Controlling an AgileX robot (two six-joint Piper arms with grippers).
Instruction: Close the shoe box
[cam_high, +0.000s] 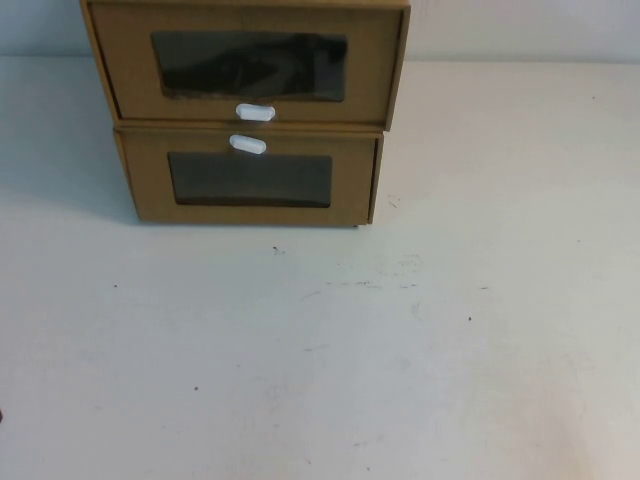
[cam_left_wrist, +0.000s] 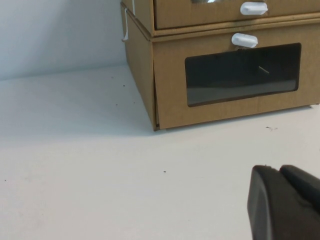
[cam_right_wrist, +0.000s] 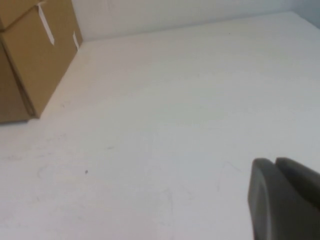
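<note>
A white table (cam_high: 400, 340) fills most of the high view, scuffed and dotted with small dark specks. At its far edge, left of centre, two brown cardboard drawer boxes stand stacked. The upper one is the shoe box (cam_high: 245, 62), with a clear window (cam_high: 250, 66) in its front panel and a small white pull tab (cam_high: 255, 112) just below that window; something dark lies inside, too dim to make out. Its front overhangs the lower box (cam_high: 250, 180) slightly toward the camera. The lower box sits directly on the table, its own window (cam_high: 250, 180) below its white tab (cam_high: 248, 144), so the two tabs lie close together across the seam between the boxes. Neither arm shows in the high view. In the left wrist view the left gripper (cam_left_wrist: 285, 205) appears as a dark shape low over bare table, well apart from the boxes, facing the lower box's front; whether its fingers are together or apart cannot be told. In the right wrist view the right gripper (cam_right_wrist: 285, 200) is likewise a dark grey shape over bare table, well away from the boxes' side wall, and its finger state cannot be told either.
</note>
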